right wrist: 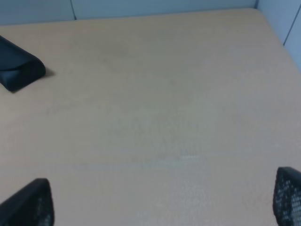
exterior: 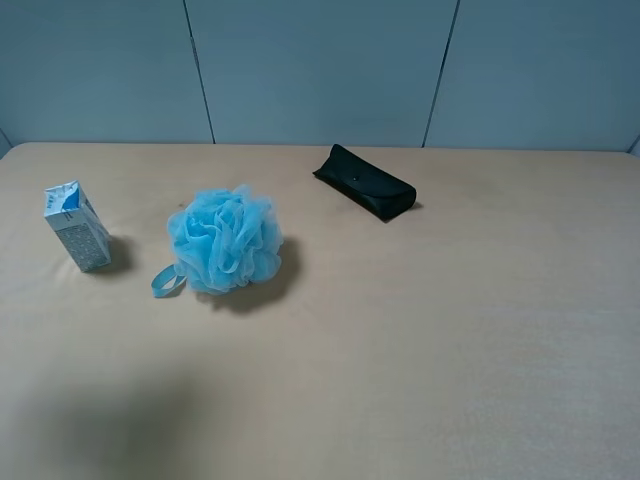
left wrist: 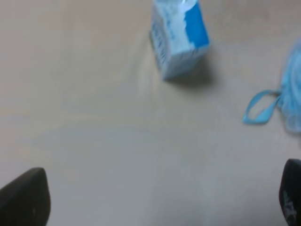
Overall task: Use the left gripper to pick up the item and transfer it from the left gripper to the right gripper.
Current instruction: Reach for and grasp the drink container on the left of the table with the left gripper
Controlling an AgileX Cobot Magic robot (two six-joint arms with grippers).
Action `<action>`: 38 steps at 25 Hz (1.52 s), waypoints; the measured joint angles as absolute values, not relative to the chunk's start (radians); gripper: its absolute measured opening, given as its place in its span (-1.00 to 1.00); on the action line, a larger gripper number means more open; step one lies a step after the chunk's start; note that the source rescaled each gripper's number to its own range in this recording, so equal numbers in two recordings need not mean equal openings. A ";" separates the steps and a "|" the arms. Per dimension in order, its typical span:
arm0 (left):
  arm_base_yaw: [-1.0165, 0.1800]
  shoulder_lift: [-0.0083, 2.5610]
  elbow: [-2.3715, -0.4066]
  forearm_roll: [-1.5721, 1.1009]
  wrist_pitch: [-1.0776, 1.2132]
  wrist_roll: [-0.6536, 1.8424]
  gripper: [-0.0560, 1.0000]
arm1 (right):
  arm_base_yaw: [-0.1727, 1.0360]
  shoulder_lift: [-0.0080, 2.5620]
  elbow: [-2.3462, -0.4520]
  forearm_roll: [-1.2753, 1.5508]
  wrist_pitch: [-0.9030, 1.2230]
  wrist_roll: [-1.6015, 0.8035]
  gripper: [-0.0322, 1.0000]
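Observation:
The item, a small white-and-blue drink carton, stands upright at the left of the table in the exterior high view. It also shows in the left wrist view, some way ahead of my left gripper. That gripper is open and empty, with only its two black fingertips in the frame corners. My right gripper is open and empty over bare table, fingertips wide apart. Neither gripper nor arm shows in the exterior high view.
A fluffy blue bath puff with a ribbon loop sits right of the carton. A black glasses case lies toward the back middle; its end shows in the right wrist view. The tan table meets a grey wall behind.

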State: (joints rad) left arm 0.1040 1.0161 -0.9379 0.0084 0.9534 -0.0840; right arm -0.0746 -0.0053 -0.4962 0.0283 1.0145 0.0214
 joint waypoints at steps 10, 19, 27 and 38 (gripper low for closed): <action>0.104 1.384 -1.043 -0.021 0.820 -0.144 0.95 | -0.075 -0.005 -0.496 0.028 1.015 0.021 1.00; 0.066 1.566 -1.043 0.027 0.707 -0.264 0.95 | -0.075 -0.005 -0.496 0.028 1.015 0.021 1.00; 0.019 1.691 -1.087 0.095 0.684 -0.412 0.95 | -0.075 -0.005 -0.496 0.028 1.015 0.021 1.00; 0.017 1.817 -1.131 0.100 0.659 -0.483 0.91 | -0.075 -0.005 -0.496 0.028 1.015 0.021 1.00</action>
State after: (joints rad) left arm 0.0174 1.8170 -1.1312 0.0999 0.6585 -0.4830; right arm -0.0746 -0.0053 -0.4962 0.0283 1.0145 0.0214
